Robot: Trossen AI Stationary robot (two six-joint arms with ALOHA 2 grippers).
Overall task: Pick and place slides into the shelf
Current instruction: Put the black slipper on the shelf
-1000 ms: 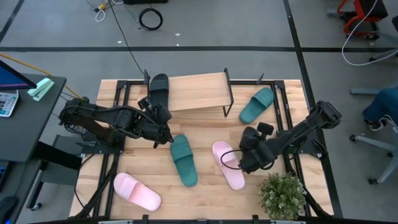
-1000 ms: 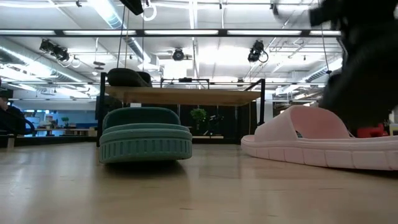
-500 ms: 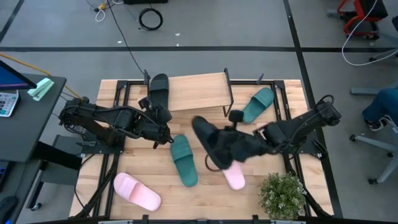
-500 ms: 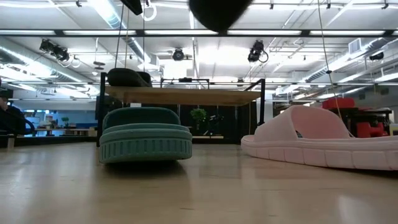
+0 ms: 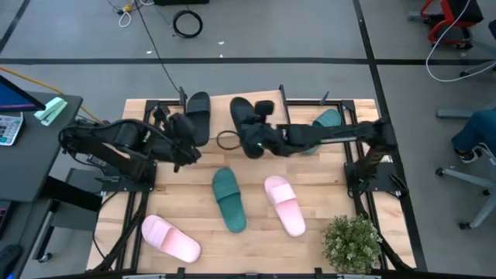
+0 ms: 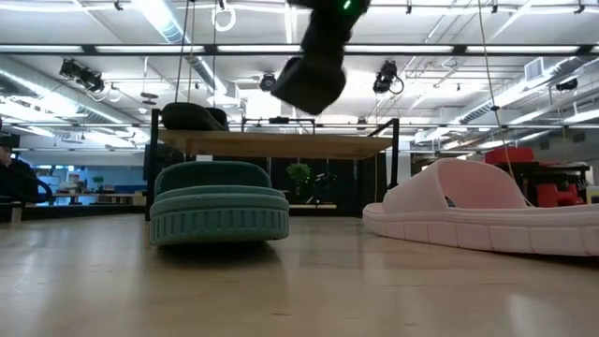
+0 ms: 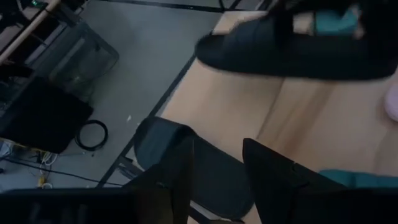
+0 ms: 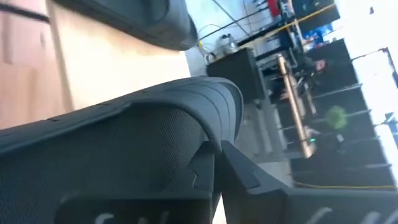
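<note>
The right gripper (image 5: 260, 139), fingers clamped, is holding a matte black ribbed rubber slide (image 5: 246, 124) above the light wooden shelf (image 5: 267, 107); the left gripper (image 5: 186, 151), fingers parted and empty, is hovering beside it.

shelf (image 5: 232, 116) top partly hidden under carried black slide (image 5: 246, 125), far teal slide (image 5: 328, 118) partly behind right arm
</note>
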